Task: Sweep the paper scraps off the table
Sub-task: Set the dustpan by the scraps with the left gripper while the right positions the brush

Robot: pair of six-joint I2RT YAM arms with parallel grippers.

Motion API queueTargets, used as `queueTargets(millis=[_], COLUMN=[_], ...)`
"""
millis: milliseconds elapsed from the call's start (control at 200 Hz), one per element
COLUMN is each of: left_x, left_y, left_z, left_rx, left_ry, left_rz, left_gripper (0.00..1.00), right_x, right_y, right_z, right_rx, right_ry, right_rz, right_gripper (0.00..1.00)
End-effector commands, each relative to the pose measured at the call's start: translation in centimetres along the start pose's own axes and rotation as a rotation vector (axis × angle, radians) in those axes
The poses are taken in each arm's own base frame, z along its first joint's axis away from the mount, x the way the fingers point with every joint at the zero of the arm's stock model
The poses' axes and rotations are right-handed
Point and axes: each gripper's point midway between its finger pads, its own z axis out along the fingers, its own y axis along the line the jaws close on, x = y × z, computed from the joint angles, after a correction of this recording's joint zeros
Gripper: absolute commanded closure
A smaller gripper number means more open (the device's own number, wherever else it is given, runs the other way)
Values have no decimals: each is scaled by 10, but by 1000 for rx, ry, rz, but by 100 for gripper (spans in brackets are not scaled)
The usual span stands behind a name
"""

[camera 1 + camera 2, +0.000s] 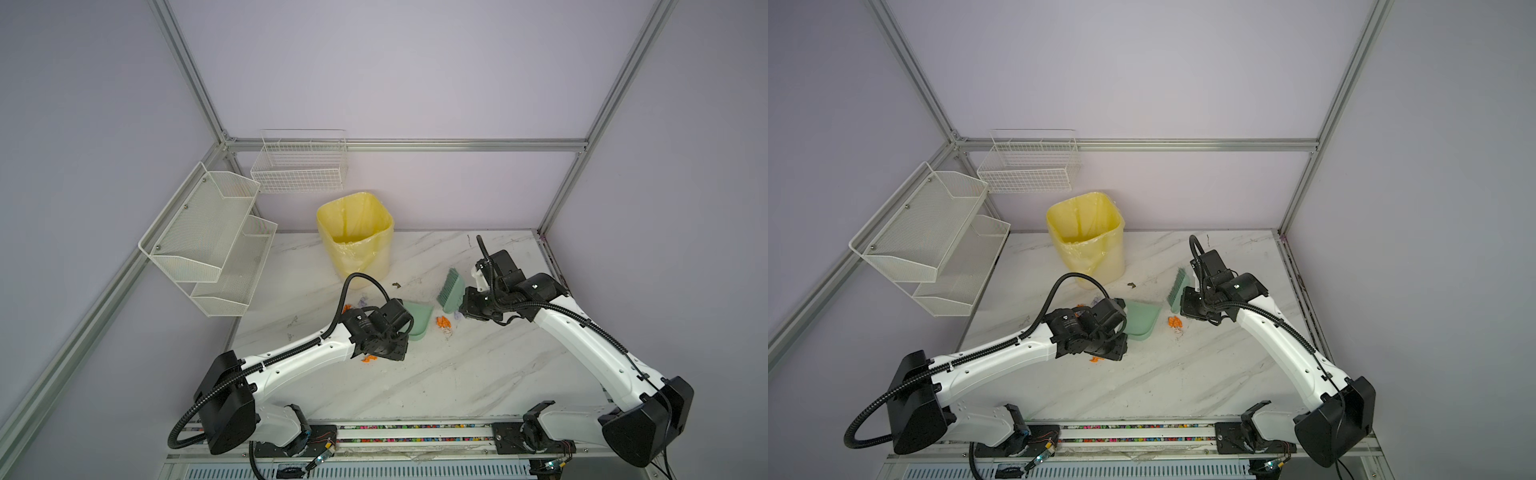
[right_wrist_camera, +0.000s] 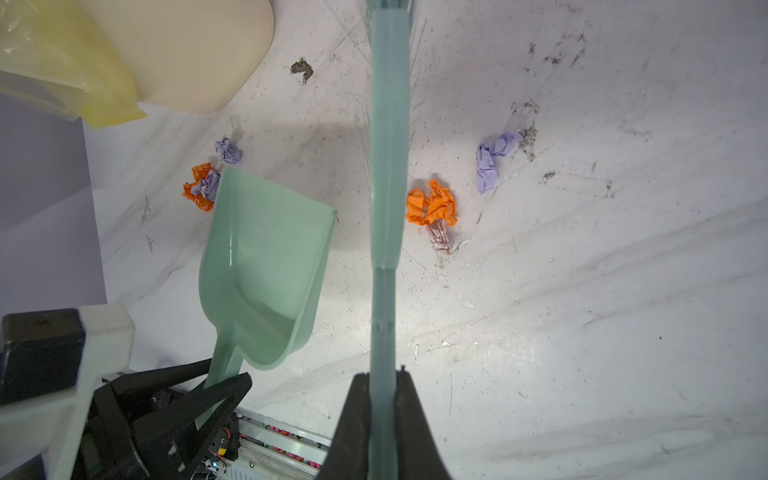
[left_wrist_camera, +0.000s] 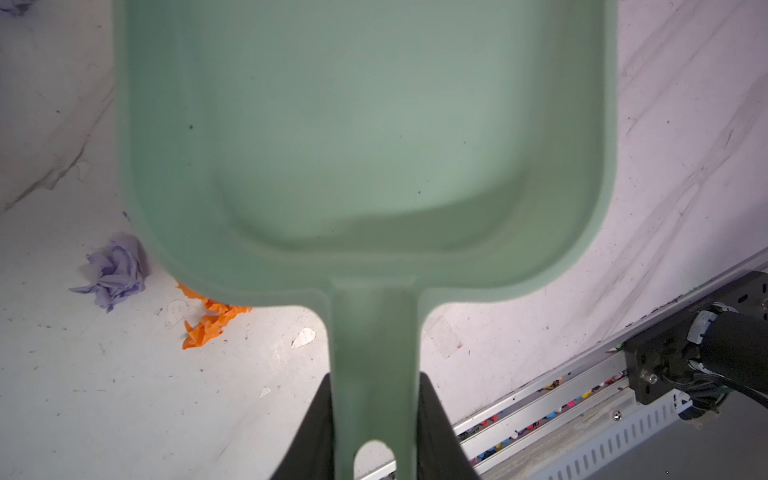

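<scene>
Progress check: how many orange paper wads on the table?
3 wads: one between green plastic dustpan and brush, one beyond left arm, one under left gripper; others may be hidden.

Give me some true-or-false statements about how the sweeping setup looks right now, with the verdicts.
1. The left gripper grips the green dustpan by its handle. True.
2. The dustpan is already loaded. False: its pan is empty, and the paper scraps lie on the table.
3. The right gripper is shut on the brush. True.
4. The yellow-lined bin lies tipped over. False: it stands upright.
5. Every scrap is orange. False: some are lilac.
</scene>
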Motion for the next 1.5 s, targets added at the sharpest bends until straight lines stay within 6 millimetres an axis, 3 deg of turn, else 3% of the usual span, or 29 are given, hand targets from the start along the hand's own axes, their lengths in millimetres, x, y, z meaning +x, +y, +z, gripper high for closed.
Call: queueTargets(millis=[0, 130, 165, 410, 505, 760, 920, 1040, 1235, 1355, 1495], left_x=[-31, -28, -24, -13, -9, 2, 8, 11, 29, 49, 53], left_y=[-29, -35, -35, -44, -44, -51, -55, -58, -72, -66, -57], left_z=[-25, -27, -15, -10, -8, -1, 6, 13, 18, 22, 25], left_rx=[73, 85, 66, 64, 56, 50, 41, 39, 70, 71, 37], left_ry=[-98, -95, -66, -37, -29, 0, 21, 44, 95, 148, 149], left_rz=[24, 38, 44, 92, 103, 146, 161, 167, 194, 176, 176], left_gripper=[91, 91, 91, 91, 91, 91, 91, 91, 90, 90, 90], right_x=[-4, -6, -6, -10, -7, -21, -28, -38, -39, -42, -46], right_y=[-11, -24, -26, -43, -38, -45, -52, -70, -81, -90, -92], right_z=[-10, -8, -7, -5, -6, -18, 2, -1, 8, 16, 25], right_rx=[55, 131, 143, 250, 230, 301, 375, 509, 581, 638, 662], right_ry=[-17, -5, 2, 0, 26, -34, 24, 13, 48, 64, 83], right_rz=[-19, -34, -46, -67, -61, -102, -132, -157, -199, -221, -239], right_gripper=[100, 100, 100, 100, 100, 100, 100, 100, 100, 100, 100])
